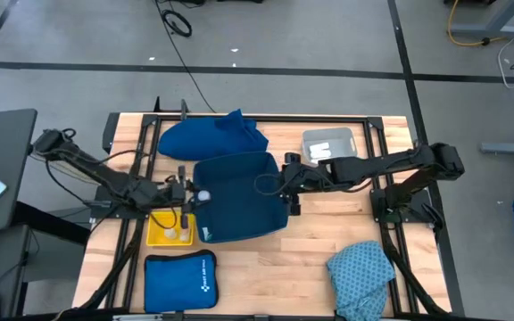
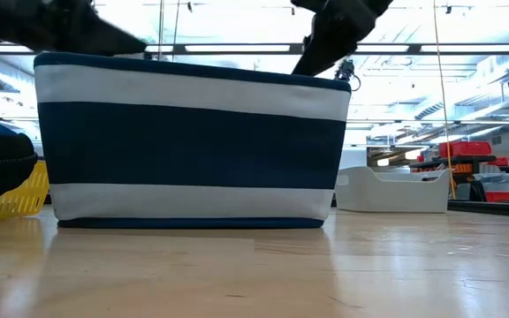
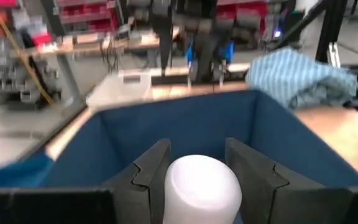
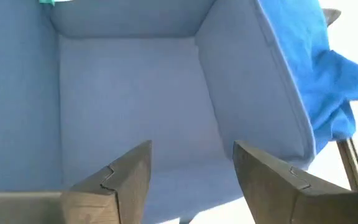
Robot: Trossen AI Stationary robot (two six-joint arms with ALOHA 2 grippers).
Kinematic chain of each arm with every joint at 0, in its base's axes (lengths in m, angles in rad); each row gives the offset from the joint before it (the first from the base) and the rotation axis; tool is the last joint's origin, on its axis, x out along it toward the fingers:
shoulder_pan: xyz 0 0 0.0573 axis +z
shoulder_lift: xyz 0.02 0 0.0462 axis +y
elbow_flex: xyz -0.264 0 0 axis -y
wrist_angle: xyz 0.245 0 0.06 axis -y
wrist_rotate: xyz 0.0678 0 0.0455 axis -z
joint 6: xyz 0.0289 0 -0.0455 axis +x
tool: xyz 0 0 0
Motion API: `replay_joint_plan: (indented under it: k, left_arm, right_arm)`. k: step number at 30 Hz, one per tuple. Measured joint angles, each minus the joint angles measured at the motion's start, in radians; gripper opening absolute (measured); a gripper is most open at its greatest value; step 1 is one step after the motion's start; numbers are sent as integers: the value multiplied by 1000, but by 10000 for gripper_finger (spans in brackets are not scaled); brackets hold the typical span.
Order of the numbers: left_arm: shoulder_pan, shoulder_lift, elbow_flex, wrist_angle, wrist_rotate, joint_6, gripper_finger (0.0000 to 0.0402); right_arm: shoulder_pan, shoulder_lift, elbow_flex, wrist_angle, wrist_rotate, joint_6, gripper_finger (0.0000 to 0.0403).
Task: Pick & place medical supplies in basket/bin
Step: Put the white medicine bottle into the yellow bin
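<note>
The task is judged to be at an early stage. A small white cylindrical roll (image 1: 203,195) is clamped between the fingers of the left gripper (image 1: 196,195) and is held right at the left rim of the navy fabric basket with white bands (image 1: 239,198); in the left wrist view the roll (image 3: 202,186) is seen gripped above the blue interior. As far as the right wrist view shows, the basket floor (image 4: 135,99) is bare, so nothing is judged to have been placed yet. The right gripper (image 1: 290,178) is held at the basket's right rim with its fingers spread and empty.

Left to be moved are the small white rolls or vials (image 1: 177,234) (which of the two cannot be told) in the shallow yellow plastic tray (image 1: 156,234), the crumpled dark-blue cloth (image 1: 211,136) behind the basket and the speckled teal cloth (image 1: 362,272) at the front right. A grey plastic bin (image 1: 328,143) is seen at the back right.

The basket is soft-sided, woven and rectangular; the roll looks smooth and matte; both cloths are limp and rumpled.
</note>
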State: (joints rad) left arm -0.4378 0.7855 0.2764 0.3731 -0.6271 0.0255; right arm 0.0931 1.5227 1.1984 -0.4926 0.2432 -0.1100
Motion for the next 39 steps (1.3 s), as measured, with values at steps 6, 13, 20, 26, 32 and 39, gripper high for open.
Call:
replay_joint_plan:
  k: [6,13,20,26,32,39]
  left_arm:
    - [-132,-55,0,-228,-131,-185,143]
    - [-247,-92,0,-377,-177,-312,143]
    - [-320,-120,9,-345,-255,-262,143]
    - [-389,-155,127,-471,-264,-190,143]
    - [-480,-153,274,-928,-252,-468,143]
    - [-553,-136,276,-1138,-130,-754,143]
  right_arm:
    - [18,-21,-1,-137,-5,69,231]
    - [45,-22,-1,-158,-3,106,231]
    - [51,-22,-1,-162,-3,106,231]
    - [48,-22,-1,-168,-3,117,231]
    - [52,-22,-1,-188,-4,135,231]
    - [52,-22,-1,-192,-6,141,231]
